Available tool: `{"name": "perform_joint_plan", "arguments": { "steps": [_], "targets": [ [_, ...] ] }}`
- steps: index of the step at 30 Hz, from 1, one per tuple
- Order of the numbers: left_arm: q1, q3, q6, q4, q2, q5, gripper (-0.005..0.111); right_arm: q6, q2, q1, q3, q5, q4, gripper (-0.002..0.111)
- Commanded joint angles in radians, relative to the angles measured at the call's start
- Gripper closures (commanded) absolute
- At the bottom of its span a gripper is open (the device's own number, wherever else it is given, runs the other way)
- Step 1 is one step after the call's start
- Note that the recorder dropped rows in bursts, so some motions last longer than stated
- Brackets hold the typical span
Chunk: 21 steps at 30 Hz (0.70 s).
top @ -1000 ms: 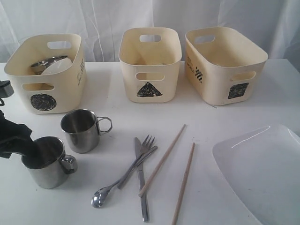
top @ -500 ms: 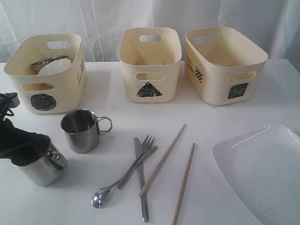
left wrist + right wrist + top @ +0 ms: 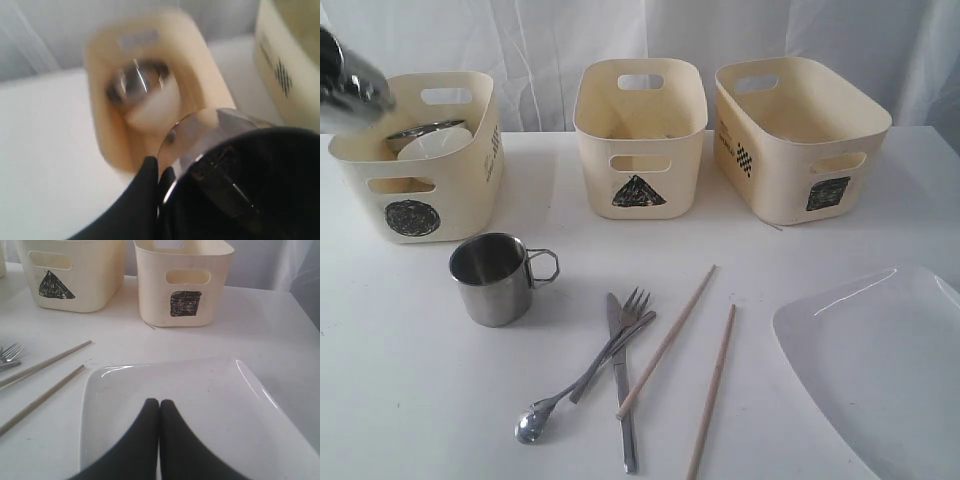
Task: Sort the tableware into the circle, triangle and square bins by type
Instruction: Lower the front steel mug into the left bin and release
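My left gripper is shut on the rim of a steel mug, one finger inside and one outside. The mug hangs tilted in the air at the far left, above the circle bin, which holds a steel bowl and a white bowl. A second steel mug stands on the table. Fork, knife, spoon and two chopsticks lie in the middle. My right gripper is shut and empty over the white plate.
The triangle bin and the square bin stand at the back. The plate fills the front right corner. A white curtain hangs behind the table.
The left gripper has shut on the near mug's rim and lifted it from the front left of the table up to above the circle bin. Nothing else has moved.
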Motion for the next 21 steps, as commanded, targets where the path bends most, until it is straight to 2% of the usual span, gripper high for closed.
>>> {"name": "perform_joint_plan", "arguments": {
  "steps": [1,3,6,8,10,12,14,18,21],
  "targets": [
    [-0.005,-0.014,-0.029,-0.058,-0.005,-0.368,0.106,-0.004,-0.006,0.004,0.001,0.0,-0.009,0.108],
    [-0.007,-0.014,-0.106,-0.062,0.04,-0.521,0.106,-0.004,-0.006,0.004,0.001,0.0,-0.009,0.108],
    [-0.026,-0.014,-0.34,-0.028,0.162,-0.75,0.106,-0.004,-0.006,0.004,0.001,0.0,-0.009,0.108],
    [-0.036,-0.03,-0.443,0.152,0.29,-0.846,0.106,-0.004,-0.006,0.004,0.001,0.0,-0.009,0.108],
    [-0.036,-0.077,-0.513,0.34,0.434,-0.881,0.106,-0.004,-0.006,0.004,0.001,0.0,-0.009,0.108],
    [-0.045,-0.146,-0.628,0.529,0.563,-0.839,0.106,-0.004,-0.006,0.004,0.001,0.0,-0.009,0.108],
    [-0.058,-0.213,-0.718,0.657,0.633,-0.714,0.106,-0.004,-0.006,0.004,0.001,0.0,-0.009,0.108],
    [-0.067,-0.297,-0.722,0.652,0.686,-0.485,0.105,-0.004,-0.006,0.004,0.001,0.0,-0.009,0.108],
    [-0.067,-0.321,-0.722,0.661,0.689,-0.361,0.089,-0.004,-0.006,0.004,0.001,0.0,-0.009,0.108]
  ]
}}
